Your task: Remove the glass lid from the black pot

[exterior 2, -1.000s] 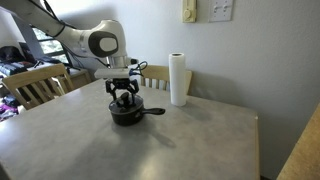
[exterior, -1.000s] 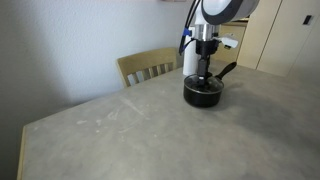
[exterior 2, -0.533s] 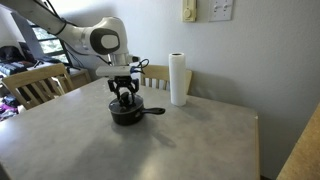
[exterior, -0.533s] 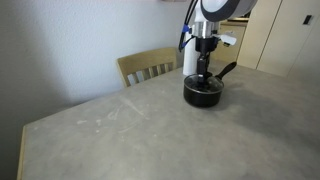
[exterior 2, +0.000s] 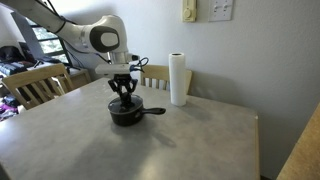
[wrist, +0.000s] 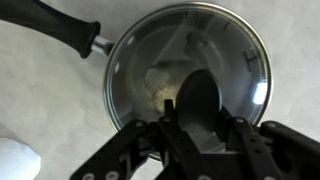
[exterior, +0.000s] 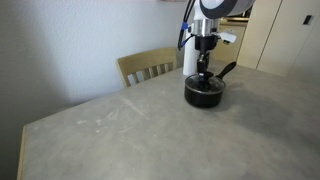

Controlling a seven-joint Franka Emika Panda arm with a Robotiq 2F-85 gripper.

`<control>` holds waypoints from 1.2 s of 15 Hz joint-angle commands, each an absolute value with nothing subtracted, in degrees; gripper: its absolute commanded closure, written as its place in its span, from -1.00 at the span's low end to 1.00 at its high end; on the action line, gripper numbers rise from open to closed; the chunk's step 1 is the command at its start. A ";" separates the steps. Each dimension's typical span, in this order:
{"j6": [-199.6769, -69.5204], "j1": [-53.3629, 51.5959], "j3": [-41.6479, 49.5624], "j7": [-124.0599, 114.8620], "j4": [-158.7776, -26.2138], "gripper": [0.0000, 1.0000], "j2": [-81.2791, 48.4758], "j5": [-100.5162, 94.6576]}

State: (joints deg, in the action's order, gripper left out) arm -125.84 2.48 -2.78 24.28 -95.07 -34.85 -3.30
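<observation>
In an exterior view, the pot [exterior: 204, 95] is sitting on the far right part of the desk [exterior: 120, 130], with the lid [exterior: 204, 86] lying flat on its rim. The jaws are closed on the knob at the lid's centre. A chair [exterior: 147, 66] is standing beyond the desk's far edge, left of the pot.

In an exterior view, the pot [exterior 2: 126, 115] is sitting left of centre on the desk [exterior 2: 190, 145], its handle [exterior 2: 154, 111] pointing right. The jaws are narrowing to a point just above it. A roll [exterior 2: 179, 79] is standing upright to the right and farther back, apart from the pot.

In the wrist view, the lid [wrist: 160, 60] is covering the pot, and the handle [wrist: 55, 32] is running off to the upper left. The fingers [wrist: 236, 128] are pressing on both sides of the knob [wrist: 200, 92], so the jaws are drawn in tight, gripping the lid by it.
</observation>
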 commanded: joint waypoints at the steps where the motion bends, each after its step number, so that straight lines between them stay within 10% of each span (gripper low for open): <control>1: -122.03 2.57 -3.14 24.61 -96.24 0.72 -31.75 -4.66; 18: -124.41 4.45 -0.45 27.30 -105.30 0.72 -18.75 -10.36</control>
State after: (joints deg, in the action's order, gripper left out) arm -122.80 2.69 -1.18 24.66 -100.37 -23.11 -9.33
